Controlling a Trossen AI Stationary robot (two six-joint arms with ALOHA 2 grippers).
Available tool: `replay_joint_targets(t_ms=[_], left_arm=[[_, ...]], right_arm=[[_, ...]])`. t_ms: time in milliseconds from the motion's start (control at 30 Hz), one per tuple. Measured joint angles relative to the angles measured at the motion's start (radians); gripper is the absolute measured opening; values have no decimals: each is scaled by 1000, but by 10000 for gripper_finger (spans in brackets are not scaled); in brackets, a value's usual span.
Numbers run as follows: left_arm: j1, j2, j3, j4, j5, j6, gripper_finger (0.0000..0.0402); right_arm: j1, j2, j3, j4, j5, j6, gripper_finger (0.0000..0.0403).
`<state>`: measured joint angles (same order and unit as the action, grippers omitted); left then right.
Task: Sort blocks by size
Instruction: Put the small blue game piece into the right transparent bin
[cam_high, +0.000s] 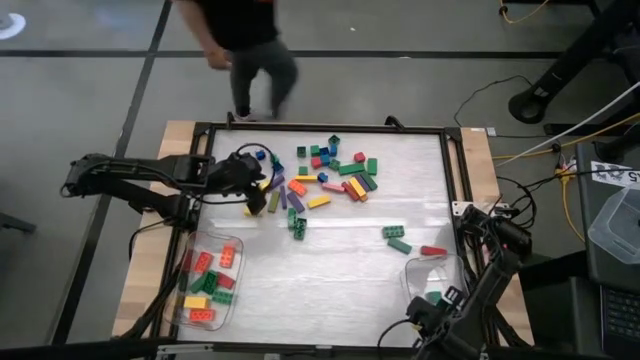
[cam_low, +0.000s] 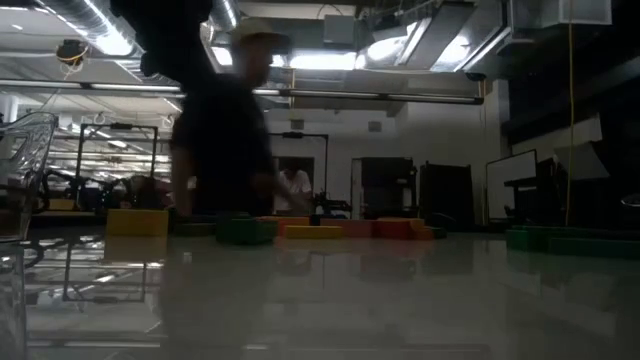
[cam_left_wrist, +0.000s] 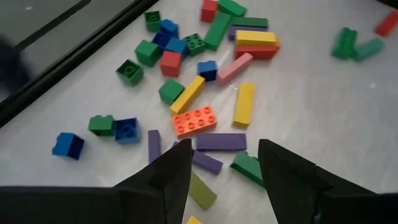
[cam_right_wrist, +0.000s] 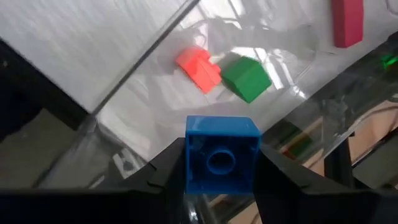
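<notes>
The right gripper (cam_right_wrist: 217, 165) clamps a small blue block (cam_right_wrist: 221, 154) above its tub (cam_right_wrist: 292, 93), likely for dropping. The left gripper (cam_left_wrist: 224, 168), fingers apart, hovers over the loose blocks (cam_left_wrist: 205, 74), picking.

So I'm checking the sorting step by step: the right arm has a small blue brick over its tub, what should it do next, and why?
Probably open the right gripper and drop the blue brick it holds into the clear tub. The tub lies just under it and already holds a small red brick and a small green brick, so this squarish one fits there.
</notes>
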<state>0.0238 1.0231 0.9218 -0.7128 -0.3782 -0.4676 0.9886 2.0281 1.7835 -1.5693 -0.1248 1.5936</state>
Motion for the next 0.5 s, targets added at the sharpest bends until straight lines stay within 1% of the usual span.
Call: replay_joint_targets(t_ms=[167, 267, 333, 500], left_arm=[[65, 54, 0, -2, 0, -10, 172], [114, 99, 0, -1, 0, -26, 173], [149, 131, 0, 0, 0, -29, 173], [241, 202, 0, 0, 0, -23, 172]], right_arm=[[-1, 0, -29, 0, 1, -1, 150], [0, 0, -46, 0, 0, -2, 159], [-1, 0, -53, 0, 0, -2, 174], [0, 0, -57, -2, 0, -2, 229]])
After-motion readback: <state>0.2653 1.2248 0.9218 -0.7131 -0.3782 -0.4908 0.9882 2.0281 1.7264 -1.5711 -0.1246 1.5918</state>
